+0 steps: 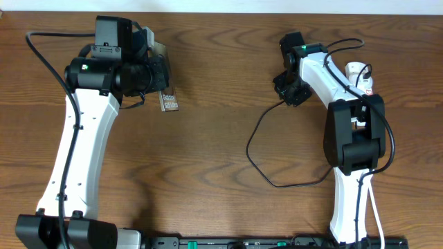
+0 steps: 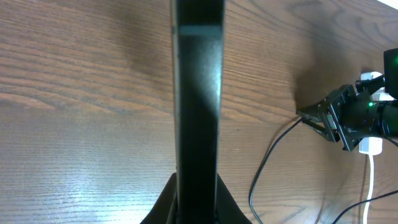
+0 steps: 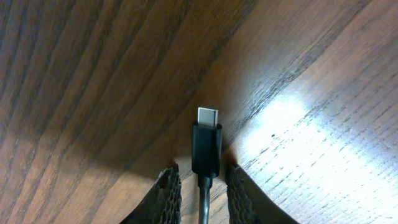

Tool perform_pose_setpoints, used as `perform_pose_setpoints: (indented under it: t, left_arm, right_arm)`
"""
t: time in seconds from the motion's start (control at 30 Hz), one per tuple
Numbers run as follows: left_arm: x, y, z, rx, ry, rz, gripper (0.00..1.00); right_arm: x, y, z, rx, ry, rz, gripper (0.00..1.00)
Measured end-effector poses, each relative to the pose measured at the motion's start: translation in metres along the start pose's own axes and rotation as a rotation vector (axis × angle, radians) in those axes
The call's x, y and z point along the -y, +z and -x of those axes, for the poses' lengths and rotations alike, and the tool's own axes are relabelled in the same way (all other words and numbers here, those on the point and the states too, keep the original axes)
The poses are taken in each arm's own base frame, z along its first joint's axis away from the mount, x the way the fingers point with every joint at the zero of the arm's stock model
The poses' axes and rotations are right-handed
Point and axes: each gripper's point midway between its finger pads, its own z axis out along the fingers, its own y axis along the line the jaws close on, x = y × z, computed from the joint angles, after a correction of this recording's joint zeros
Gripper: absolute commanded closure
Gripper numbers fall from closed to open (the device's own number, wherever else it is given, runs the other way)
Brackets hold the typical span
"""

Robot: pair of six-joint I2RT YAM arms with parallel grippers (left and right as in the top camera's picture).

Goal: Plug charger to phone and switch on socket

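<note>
In the overhead view the phone [image 1: 169,102], a dark slab with white lettering, sticks out from my left gripper [image 1: 159,75], which is shut on it. The left wrist view shows the phone [image 2: 199,93] edge-on, running up from between that gripper's [image 2: 198,186] fingers. The charger's black connector [image 3: 207,146], with its silver tip, sits between the ribbed fingers [image 3: 166,193] of my right gripper [image 3: 202,177]. A small gap shows on each side, so that gripper is open. The charger cable [image 1: 250,149] loops across the table. The white socket [image 1: 360,76] lies at the far right, half hidden by my right arm.
The brown wooden table [image 1: 208,180] carries everything. In the left wrist view my right gripper [image 2: 311,118] points left over the table, with the black cable [image 2: 267,155] and a white cord [image 2: 371,180] trailing below it. The arm bases stand along the front edge.
</note>
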Motion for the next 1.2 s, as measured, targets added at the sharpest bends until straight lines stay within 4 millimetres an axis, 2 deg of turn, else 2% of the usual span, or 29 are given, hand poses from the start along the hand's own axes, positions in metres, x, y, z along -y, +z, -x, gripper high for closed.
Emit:
perform_pose_setpoints:
  t: [0.3, 0.4, 0.73, 0.87, 1.2]
  left_arm:
    - [0.0004, 0.0000, 0.0011, 0.005, 0.002, -0.001, 0.93]
    - [0.0004, 0.0000, 0.0011, 0.005, 0.002, -0.001, 0.93]
    - [0.0007, 0.0000, 0.0021, 0.008, 0.003, -0.003, 0.93]
    - [0.0007, 0.0000, 0.0021, 0.008, 0.003, -0.003, 0.93]
    - [0.0007, 0.0000, 0.0021, 0.008, 0.003, -0.003, 0.93]
  right_arm:
    - [-0.0005, -0.0001, -0.0006, -0.004, 0.000, 0.002, 0.74]
    - [-0.0004, -0.0001, -0.0006, -0.004, 0.000, 0.002, 0.77]
    - [-0.0008, -0.0001, -0.0015, -0.007, -0.029, 0.004, 0.77]
    - [-0.0014, -0.0001, -0.0025, -0.007, -0.039, 0.004, 0.80]
    - [-0.0055, -0.0001, -0.0079, -0.005, -0.066, 0.012, 0.79]
